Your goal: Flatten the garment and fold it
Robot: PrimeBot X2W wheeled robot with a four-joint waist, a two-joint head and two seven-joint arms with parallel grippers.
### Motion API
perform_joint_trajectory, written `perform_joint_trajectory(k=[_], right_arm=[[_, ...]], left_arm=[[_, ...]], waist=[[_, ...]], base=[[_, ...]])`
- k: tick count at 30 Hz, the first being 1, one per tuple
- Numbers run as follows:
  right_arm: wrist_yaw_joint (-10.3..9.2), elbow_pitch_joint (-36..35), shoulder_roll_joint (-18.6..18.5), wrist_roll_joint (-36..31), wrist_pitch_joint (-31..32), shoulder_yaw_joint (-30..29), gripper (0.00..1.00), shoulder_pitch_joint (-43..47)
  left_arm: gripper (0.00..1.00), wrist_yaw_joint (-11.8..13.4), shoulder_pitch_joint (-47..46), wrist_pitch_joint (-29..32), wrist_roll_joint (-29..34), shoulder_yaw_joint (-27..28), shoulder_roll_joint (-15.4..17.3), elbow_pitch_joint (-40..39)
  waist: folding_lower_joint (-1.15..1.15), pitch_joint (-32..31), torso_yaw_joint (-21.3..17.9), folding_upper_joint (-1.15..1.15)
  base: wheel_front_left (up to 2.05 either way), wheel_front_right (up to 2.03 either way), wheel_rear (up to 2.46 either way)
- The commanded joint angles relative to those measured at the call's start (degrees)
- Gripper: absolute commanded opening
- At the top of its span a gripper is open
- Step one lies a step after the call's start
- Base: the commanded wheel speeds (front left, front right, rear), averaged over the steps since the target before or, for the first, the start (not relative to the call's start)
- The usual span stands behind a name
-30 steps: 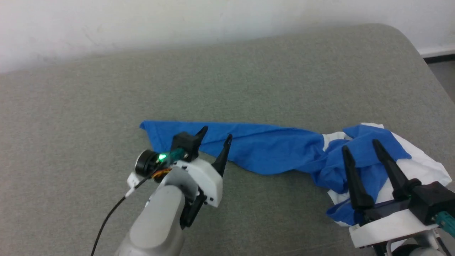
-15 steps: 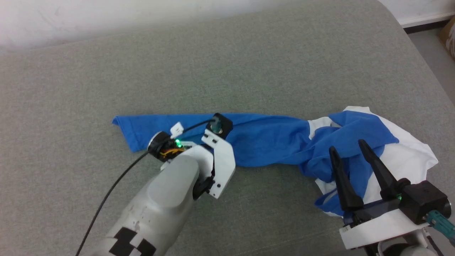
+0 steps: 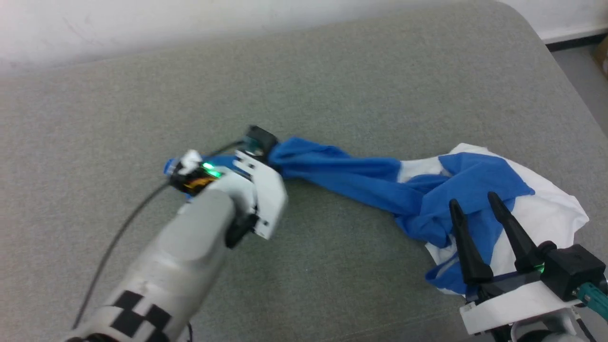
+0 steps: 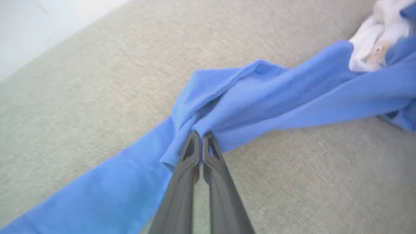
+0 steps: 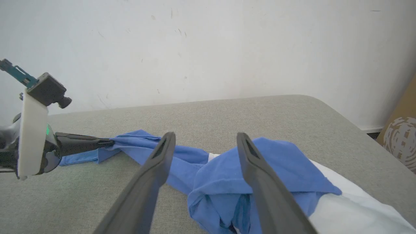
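Observation:
The garment (image 3: 546, 213) lies crumpled at the right of the grey surface, its white body under blue folds. One long blue sleeve (image 3: 342, 173) stretches left from it. My left gripper (image 4: 201, 138) is shut on this sleeve, pinching a bunched fold of it (image 4: 276, 97). In the head view the left wrist (image 3: 251, 185) hides the fingers. The right wrist view shows that gripper (image 5: 109, 142) from the side, tips in the blue cloth (image 5: 221, 175). My right gripper (image 3: 472, 200) is open above the crumpled blue and white part, holding nothing; its fingers (image 5: 156, 169) stand wide apart.
The grey padded surface (image 3: 332, 85) runs back to a white wall (image 5: 208, 48) and ends in a rounded corner at the far right. A cardboard box (image 5: 401, 143) stands past that edge. A black cable (image 3: 123, 228) trails from my left wrist.
My left gripper has shut on the blue sleeve and drawn it into a bunched, rope-like fold. The flat sleeve end is now mostly under the wrist. The right gripper stays open.

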Motion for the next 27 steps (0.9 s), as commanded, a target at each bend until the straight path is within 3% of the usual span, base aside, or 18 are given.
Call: perform_joint_trajectory(k=[1, 7, 14, 16, 20, 21, 22, 27], right_arm=[[-0.05, 0.01, 0.27, 0.31, 0.18, -0.43, 1.0, 0.89], [-0.05, -0.74, 0.37, 0.2, 1.2, -1.8, 1.0, 2.82], [-0.05, -1.44, 0.4, 1.04, 1.84, -2.51, 1.0, 3.98], [-0.05, -1.5, 0.4, 1.11, 1.94, -2.67, 1.0, 4.07], [-0.05, -1.56, 0.4, 1.15, 2.13, -2.6, 1.0, 3.95], [-0.05, -1.54, 0.4, 1.15, 2.18, -2.52, 1.0, 3.87], [-0.05, -1.48, 0.4, 1.09, 2.29, -2.41, 1.0, 3.82], [-0.05, -1.29, 0.41, 0.68, 2.98, -2.13, 1.0, 3.99]], left_arm=[[0.0, 1.76, -0.65, -2.52, -0.88, 2.16, 2.76, -1.27], [0.0, 7.37, 4.34, -6.54, -4.47, 9.41, 11.85, -8.5], [0.0, 18.07, 21.17, -5.0, -11.85, 20.07, 21.99, -21.38], [0.0, 20.68, 27.17, -4.96, -14.13, 22.72, 23.34, -24.8], [0.0, 22.55, 34.12, -6.75, -16.4, 25.03, 23.39, -29.14], [0.18, 22.77, 35.79, -7.41, -16.88, 25.3, 23.0, -30.3], [1.0, 23.07, 37.12, -8.64, -17.29, 25.75, 22.37, -31.4], [1.0, 23.49, 40.84, -19.35, -15.71, 26.49, 18.97, -36.2]], waist=[[-0.01, -1.53, 1.39, 0.0], [-0.01, -3.72, 3.53, 0.0], [-0.01, -4.62, 5.97, 0.0], [-0.01, -4.66, 6.48, 0.0], [-0.01, -4.42, 7.15, 0.0], [-0.01, -4.45, 7.35, 0.0], [-0.01, -4.56, 7.48, 0.0], [-0.01, -5.85, 8.04, 0.0]], base=[[0.0, 0.0, 0.0], [0.0, 0.0, 0.0], [0.0, 0.0, 0.0], [0.0, 0.0, 0.0], [0.0, 0.0, 0.0], [0.0, 0.0, 0.0], [0.0, 0.0, 0.0], [0.0, 0.0, 0.0]])
